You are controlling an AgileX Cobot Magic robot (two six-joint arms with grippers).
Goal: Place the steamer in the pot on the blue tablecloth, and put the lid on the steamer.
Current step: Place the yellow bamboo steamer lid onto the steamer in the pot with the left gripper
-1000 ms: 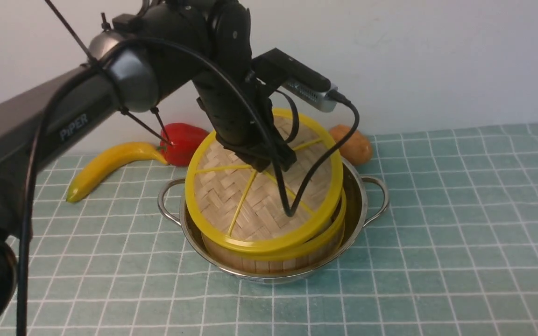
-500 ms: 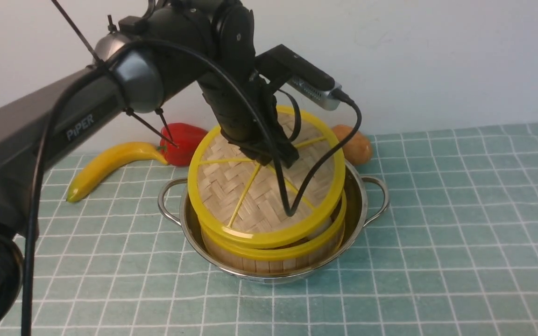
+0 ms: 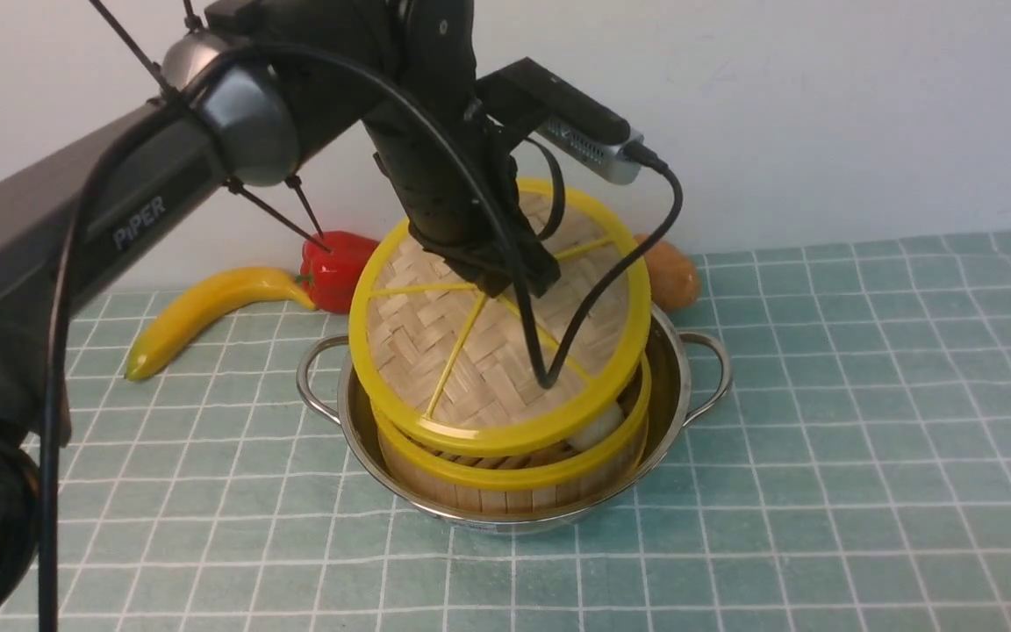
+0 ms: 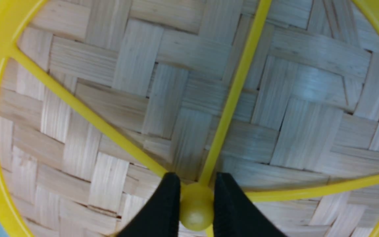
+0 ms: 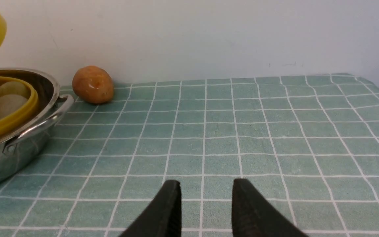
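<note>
One tilted woven lid (image 3: 435, 351), yellow rim, maybe five spokes.

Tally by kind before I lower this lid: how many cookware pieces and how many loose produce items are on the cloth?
Cookware: 3 (pot, steamer, lid)
Produce on the cloth: 3 (banana, red pepper, potato)
Total: 6
The pale round food inside the steamer is partly hidden, so it is not counted.
</note>
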